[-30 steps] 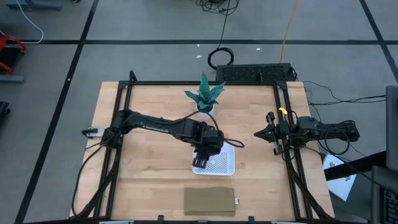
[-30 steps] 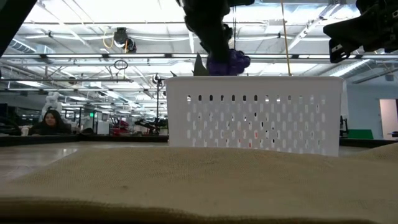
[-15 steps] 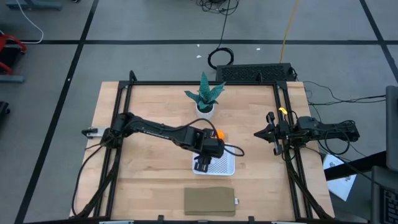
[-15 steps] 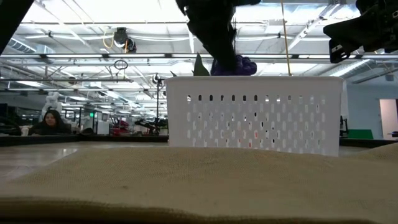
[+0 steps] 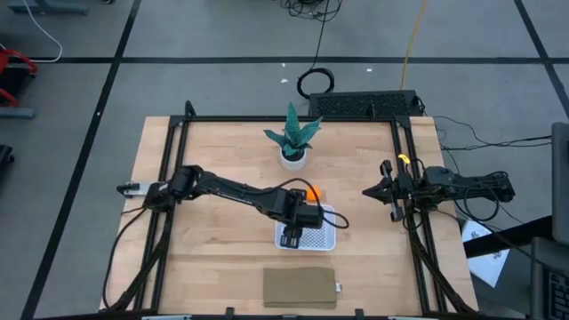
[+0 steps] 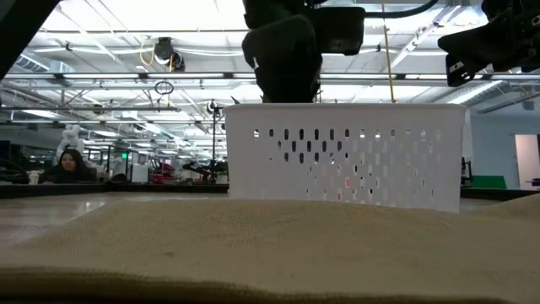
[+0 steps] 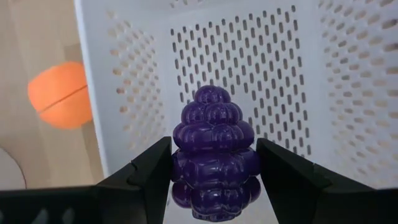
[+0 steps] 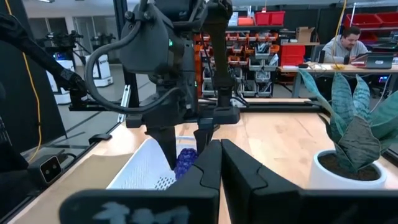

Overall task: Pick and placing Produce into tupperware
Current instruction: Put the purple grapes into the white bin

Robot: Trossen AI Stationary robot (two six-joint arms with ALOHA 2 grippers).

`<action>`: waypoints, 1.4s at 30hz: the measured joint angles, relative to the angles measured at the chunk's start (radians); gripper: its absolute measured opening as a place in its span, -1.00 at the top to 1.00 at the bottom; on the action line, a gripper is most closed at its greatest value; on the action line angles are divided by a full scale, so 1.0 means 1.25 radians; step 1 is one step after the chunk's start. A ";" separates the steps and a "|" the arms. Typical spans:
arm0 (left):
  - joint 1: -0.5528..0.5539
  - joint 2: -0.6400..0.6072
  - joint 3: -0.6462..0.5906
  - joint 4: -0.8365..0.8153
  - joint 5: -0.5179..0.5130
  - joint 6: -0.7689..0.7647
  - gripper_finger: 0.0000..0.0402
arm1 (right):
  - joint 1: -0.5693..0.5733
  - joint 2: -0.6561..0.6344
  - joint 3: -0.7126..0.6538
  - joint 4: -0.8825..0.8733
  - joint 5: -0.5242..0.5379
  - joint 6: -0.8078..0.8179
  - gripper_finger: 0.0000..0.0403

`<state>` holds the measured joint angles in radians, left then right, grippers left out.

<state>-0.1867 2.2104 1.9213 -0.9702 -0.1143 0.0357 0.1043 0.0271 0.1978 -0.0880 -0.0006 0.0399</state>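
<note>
The tupperware is the biggest of your task items: a white perforated container sitting near the middle of the wooden table, slightly toward the near edge. In the low view its slotted wall stands upright just beyond the tan pad, which lies flat at the near edge of the table, apart from the container.

Your left arm reaches across from the table's left side, and its left gripper is lowered into the left part of the tupperware. The left wrist view shows its two dark fingers clamped on either side of the purple produce piece, a knobbly, grape-like lump held upright between them, with the container's dotted bottom behind it. You cannot tell from these views whether the lump already touches the bottom.

Your right arm waits at the table's right edge, well apart from the container; its right gripper has its fingers pressed together on nothing.

The green spiky plant in its white pot stands at the far side of the table, beyond the tupperware.

The orange ball rests on the wood just outside the tupperware's far edge; in the left wrist view it lies close beside the container's outer wall.
</note>
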 joint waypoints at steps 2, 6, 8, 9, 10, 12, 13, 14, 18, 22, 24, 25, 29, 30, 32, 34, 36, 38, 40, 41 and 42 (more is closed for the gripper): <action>0.000 0.005 0.000 0.006 0.000 0.005 -0.05 | 0.000 0.002 0.000 0.001 0.000 0.000 1.00; 0.000 0.010 0.000 0.007 0.000 0.003 -0.05 | 0.000 0.006 0.000 0.002 0.000 0.000 1.00; 0.000 0.009 0.000 0.016 0.000 0.002 -0.05 | 0.000 0.007 0.000 0.001 0.000 0.000 1.00; 0.000 0.009 0.000 0.020 0.002 -0.003 -0.05 | 0.000 0.009 0.000 0.002 0.000 0.000 1.00; 0.000 0.009 0.000 0.023 0.007 -0.008 -0.05 | 0.000 0.011 0.000 0.002 0.000 0.000 1.00; 0.000 0.009 0.000 0.027 0.007 -0.014 -0.05 | 0.000 0.011 0.000 0.000 0.000 0.000 1.00; 0.000 0.009 0.000 0.027 0.007 -0.016 -0.05 | 0.000 0.011 0.000 0.002 0.000 0.000 1.00; 0.000 0.009 0.000 0.027 0.007 -0.018 -0.05 | 0.000 0.011 0.000 0.002 0.000 0.000 1.00; 0.000 0.009 0.000 0.026 0.008 -0.040 -0.05 | 0.000 0.011 0.000 0.001 0.000 0.000 1.00; -0.004 0.009 0.000 0.026 0.008 -0.059 -0.05 | 0.000 0.011 0.000 0.001 0.000 0.000 1.00; -0.006 0.008 0.000 0.026 0.008 -0.059 -0.05 | 0.000 0.011 0.000 0.001 0.000 0.000 1.00; -0.008 0.008 -0.001 0.027 0.008 -0.059 -0.05 | 0.000 0.011 0.000 0.001 0.000 0.000 1.00; -0.009 0.008 -0.025 0.032 0.007 -0.057 -0.05 | 0.000 0.011 0.000 0.001 0.000 0.000 1.00; -0.009 0.008 -0.033 0.032 0.007 -0.057 -0.05 | 0.000 0.011 0.000 0.001 0.000 0.000 1.00; -0.008 0.008 -0.052 0.043 0.004 -0.056 -0.05 | 0.000 0.011 0.000 0.001 0.000 0.000 1.00; -0.008 0.008 -0.064 0.050 0.000 -0.056 -0.05 | 0.000 0.011 0.000 0.001 0.000 0.000 1.00; -0.008 0.008 -0.067 0.049 -0.001 -0.055 -0.05 | 0.000 0.011 0.000 0.001 0.000 0.000 1.00; -0.008 0.007 -0.070 0.053 -0.001 -0.053 -0.05 | 0.000 0.011 0.000 0.001 0.000 0.000 1.00; -0.007 0.007 -0.076 0.051 0.001 -0.053 -0.05 | 0.000 0.011 0.000 0.001 0.000 0.000 1.00; -0.006 0.007 -0.079 0.051 0.005 -0.052 -0.05 | 0.000 0.011 0.000 0.001 0.000 0.000 1.00; -0.005 0.007 -0.083 0.053 0.009 -0.052 -0.05 | 0.000 0.011 0.000 0.001 0.000 0.000 1.00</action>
<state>-0.1928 2.2189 1.8173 -0.9037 -0.1026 -0.0287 0.1043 0.0410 0.1978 -0.0864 -0.0004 0.0402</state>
